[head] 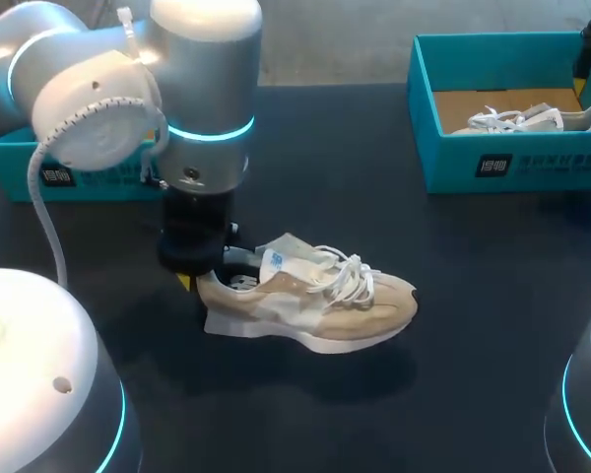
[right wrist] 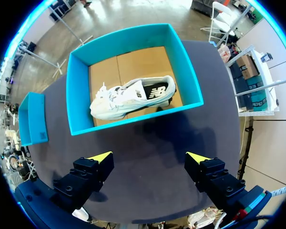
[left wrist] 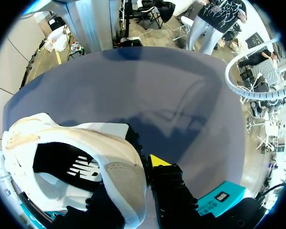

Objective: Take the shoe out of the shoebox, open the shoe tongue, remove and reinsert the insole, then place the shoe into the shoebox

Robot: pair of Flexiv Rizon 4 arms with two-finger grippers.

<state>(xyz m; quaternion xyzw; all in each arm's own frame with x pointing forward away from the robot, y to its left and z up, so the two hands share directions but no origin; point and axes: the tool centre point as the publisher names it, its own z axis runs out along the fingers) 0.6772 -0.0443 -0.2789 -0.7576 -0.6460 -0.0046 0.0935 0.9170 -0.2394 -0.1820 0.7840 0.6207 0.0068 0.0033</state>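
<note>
Your left gripper [left wrist: 132, 187] is clamped on the heel of the beige shoe [head: 310, 301], one finger inside the collar and one outside. The shoe hangs above the dark table [head: 374, 197]. Your right gripper [right wrist: 148, 161] hangs wide open and holds nothing, near the shoebox [right wrist: 133, 122], which contains a white shoe [right wrist: 128, 98].

Left fingers [left wrist: 158, 161] pinched, right fingers [right wrist: 101, 157] spread

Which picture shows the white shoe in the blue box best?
The right wrist view: it looks down on the whole white shoe lying in the box. The head view shows only its top over the box wall. The left wrist view misses it.
</note>
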